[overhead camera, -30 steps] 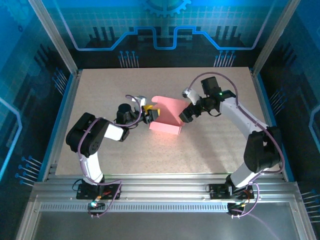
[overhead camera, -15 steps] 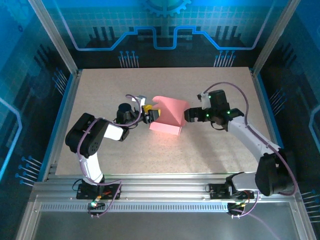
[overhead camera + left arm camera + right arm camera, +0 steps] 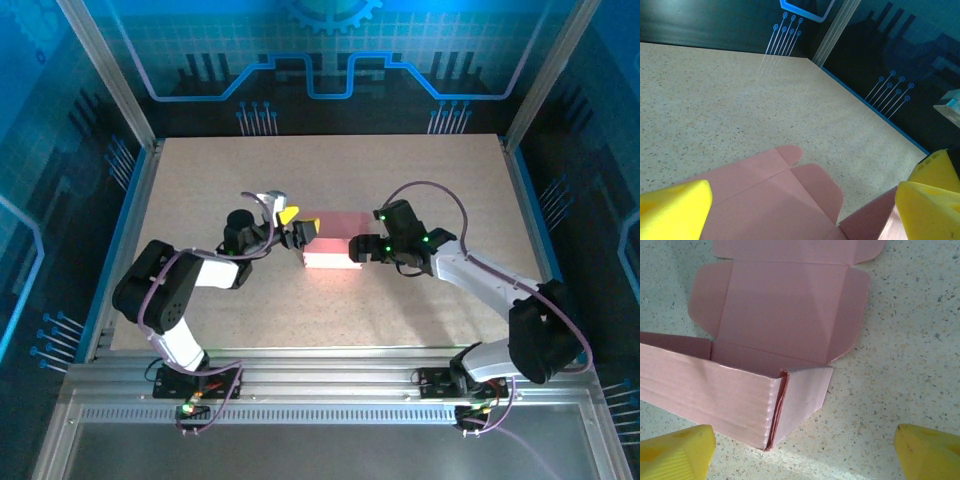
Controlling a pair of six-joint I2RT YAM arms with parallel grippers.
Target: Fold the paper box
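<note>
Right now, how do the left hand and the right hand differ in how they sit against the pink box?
The left hand is at the box's left end, the right hand at its right end. The left hand faces out over the flat flaps; the right hand looks down on the raised corner. Both are open, with yellow fingers, and neither is closed on the box.

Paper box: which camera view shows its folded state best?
Right wrist view: the paper box appears close up, one wall raised, a folded corner, flaps lying flat. Top view: small and distant. Left wrist view: part of its rounded flaps.
</note>
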